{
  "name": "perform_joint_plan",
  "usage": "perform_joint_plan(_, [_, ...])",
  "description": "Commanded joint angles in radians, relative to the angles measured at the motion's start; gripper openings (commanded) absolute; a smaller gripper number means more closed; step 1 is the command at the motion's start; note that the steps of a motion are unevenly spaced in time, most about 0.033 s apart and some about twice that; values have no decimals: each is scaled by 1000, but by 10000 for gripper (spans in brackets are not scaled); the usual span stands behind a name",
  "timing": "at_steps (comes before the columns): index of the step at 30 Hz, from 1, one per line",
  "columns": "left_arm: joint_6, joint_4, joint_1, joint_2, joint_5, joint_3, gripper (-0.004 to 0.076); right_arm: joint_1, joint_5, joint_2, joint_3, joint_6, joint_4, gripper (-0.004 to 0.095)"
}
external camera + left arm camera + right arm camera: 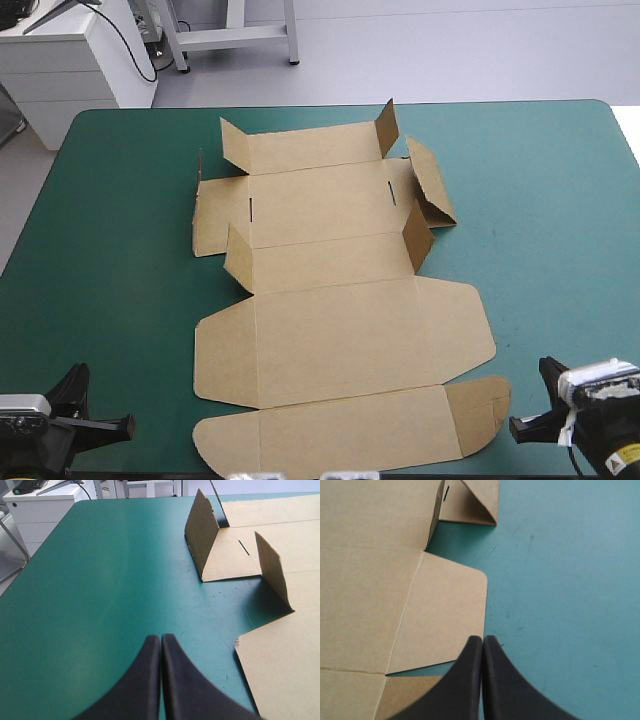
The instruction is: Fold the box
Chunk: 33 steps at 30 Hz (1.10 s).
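Note:
The brown box [330, 300] lies as a cut sheet in the middle of the teal-green table [120, 230], mostly flat, with several small flaps standing up at its far half. My left gripper [161, 641] is shut with nothing in it, over bare cover at the near left corner, the box [270, 650] ahead and to its right. My right gripper [483, 641] is shut and empty at the near right corner, its tips just off the rounded side flap of the box [440, 610]. In the high view the left gripper [100, 425] and the right gripper [530, 425] sit low at the near edge.
White cabinets [70, 60] and a metal frame [230, 35] stand beyond the far edge. Bare teal-green cover stretches on both sides of the box, wider on the right [540, 220].

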Motion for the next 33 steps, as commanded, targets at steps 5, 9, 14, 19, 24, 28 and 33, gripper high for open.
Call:
perform_joint_plan(5, [0, -9, -3, -7, -75, -21, -8, -1, -19, 337, -225, -150, 108, -20])
perform_joint_plan(9, [0, -9, -3, -7, -75, -21, -8, -1, -19, 495, -360, -188, 190, -19])
perform_joint_plan(14, [0, -9, -3, -7, -75, -21, -8, -1, -19, 686, -525, -193, 223, -13])
perform_joint_plan(19, [0, -9, -3, -7, -75, -21, -8, -1, 5, 855, -647, -193, 273, -13])
perform_joint_plan(24, [0, -9, -3, -7, -76, -21, -8, 27, 27, 1024, -745, -183, 256, 2])
perform_joint_plan(28, [0, -9, -3, -7, -76, -21, -8, 57, 27, 1139, -806, -145, 215, 2])
perform_joint_plan(33, [0, -9, -3, -7, -76, -21, -8, 60, 72, 1295, -903, -130, 204, 3])
